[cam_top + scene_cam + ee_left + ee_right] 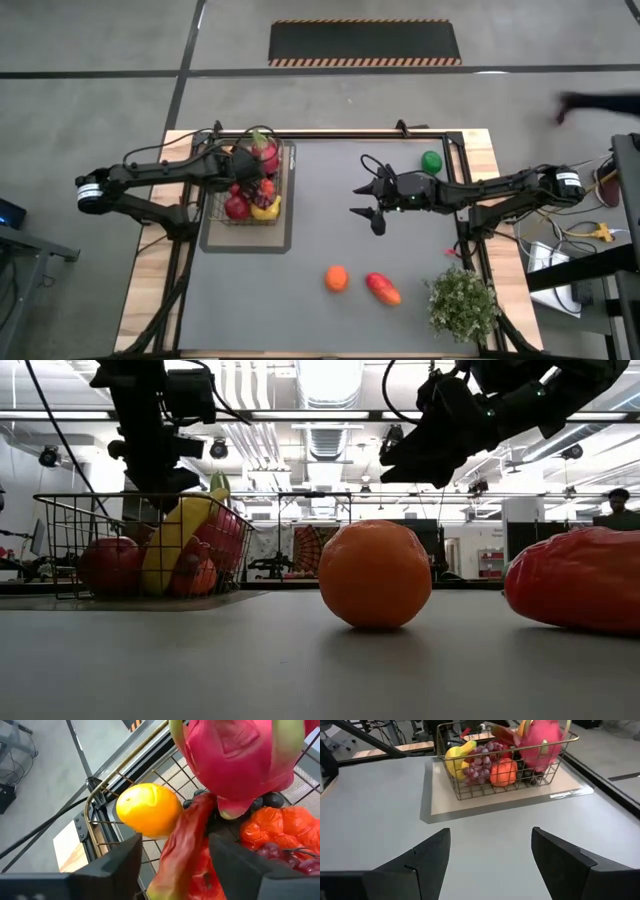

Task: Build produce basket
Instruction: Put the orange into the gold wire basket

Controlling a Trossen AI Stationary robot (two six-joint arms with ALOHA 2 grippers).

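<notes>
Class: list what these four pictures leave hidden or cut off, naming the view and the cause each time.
- Basket floor, high view: hidden under the piled produce and the left gripper.
- Red mango, low view: cut off by the picture's right edge.
- Dragon fruit, left wrist view: its top is cut off by the edge.
- Lime: missing from the low view.

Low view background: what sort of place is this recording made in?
Probably a robotics lab or workshop in a large open industrial room. Long ceiling strip lights run overhead, a hazard-striped floor mat lies beyond the table, and a person stands among equipment at the back.
</notes>
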